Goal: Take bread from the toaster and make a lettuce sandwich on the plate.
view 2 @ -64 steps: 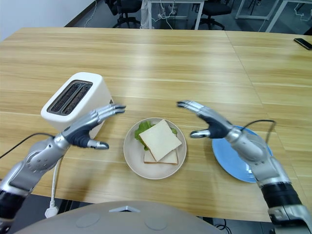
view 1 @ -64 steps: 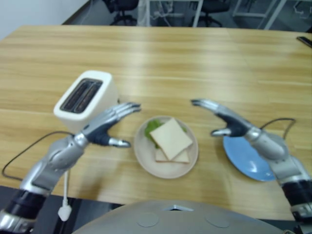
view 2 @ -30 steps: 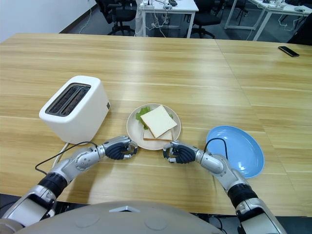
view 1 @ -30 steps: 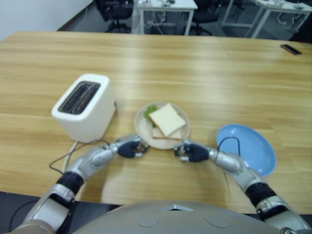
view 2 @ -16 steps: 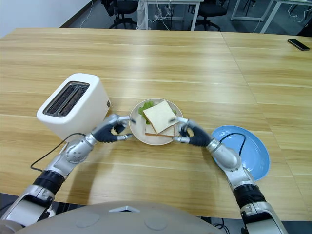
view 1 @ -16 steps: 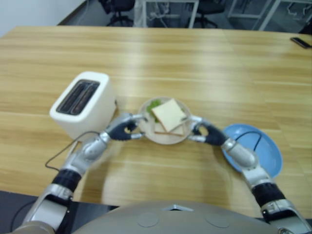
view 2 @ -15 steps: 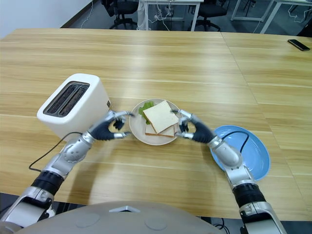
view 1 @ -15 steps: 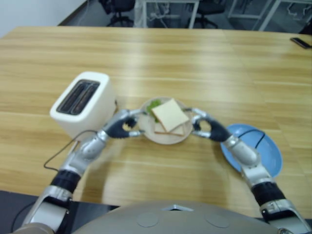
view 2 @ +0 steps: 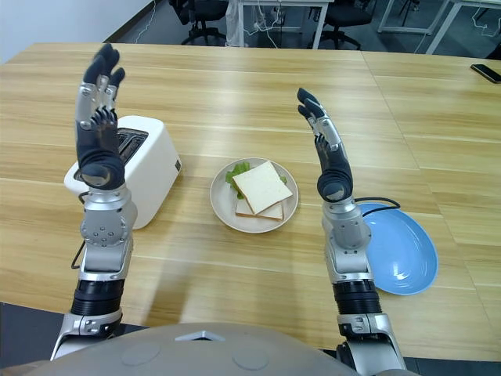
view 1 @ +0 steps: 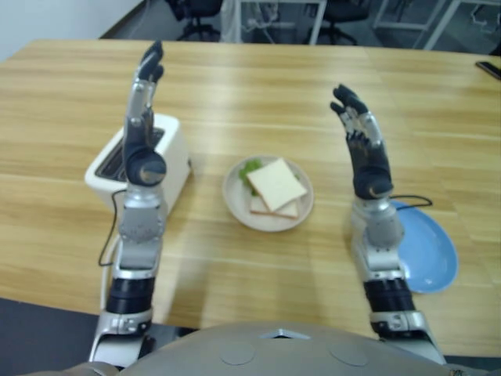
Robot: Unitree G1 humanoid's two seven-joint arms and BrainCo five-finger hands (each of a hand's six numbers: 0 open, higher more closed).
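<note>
Both hands are up off the table (view 2: 235,102) here: the left hand (view 2: 95,125) is raised in front of the toaster (view 2: 149,168) and the right hand (view 2: 327,153) stands upright between the plate (view 2: 227,215) and a blue plate (view 2: 399,251), fingers straight and spread on each, nothing held in either. The sandwich (view 2: 261,188) sits on the plate between the two arms, with the top slice turned a little askew over the bottom slice (view 2: 266,210) and lettuce (view 2: 234,170) peeking out at the far left edge. By the look of it the build is done. How would it handle? Judging from this, very light and very soft: the bread would dent under any hard pinch, and a limp leaf between the slices makes a slick layer, so the top slice could skate off if nudged sideways. If it needs squaring up, the place to take hold is the crust edges on opposite sides, with a gentle touch and no pressing down in the middle. The plate itself looks stiff with a low rim, and its rim is the better hold for moving the lot. The toaster slots read dark, and I cannot tell whether any bread is left in them. A dark cable (view 2: 376,201) lies across the far edge of the blue plate.
</note>
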